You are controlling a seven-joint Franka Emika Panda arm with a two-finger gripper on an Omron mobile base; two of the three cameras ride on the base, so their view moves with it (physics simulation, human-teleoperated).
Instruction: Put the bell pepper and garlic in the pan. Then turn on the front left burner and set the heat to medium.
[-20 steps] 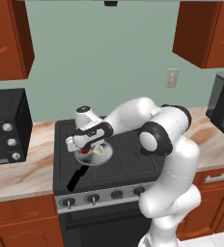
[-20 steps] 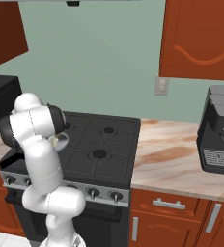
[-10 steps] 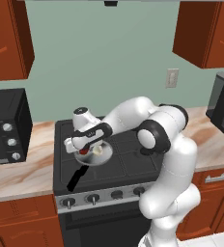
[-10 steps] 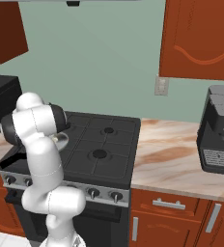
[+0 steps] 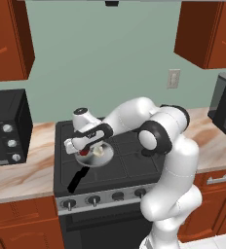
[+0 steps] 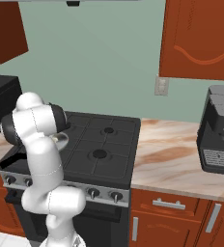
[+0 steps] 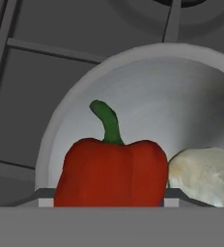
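Note:
The silver pan sits on the stove's front left burner, its black handle pointing toward the front edge. Inside it in the hand view, the red bell pepper stands upright with its green stem up, right in front of the camera. The cream-white garlic lies beside it in the pan, touching or nearly touching it. In the left base view my gripper hangs low over the pan, pointing down into it. How the jaws stand is hidden.
The black stove has a row of knobs along its front. A black microwave stands on the left counter and a coffee machine on the right counter. Wooden cabinets hang above both sides.
The hand has stayed low over the pan, shifting only slightly to the left. The pepper and garlic rest in the pan throughout.

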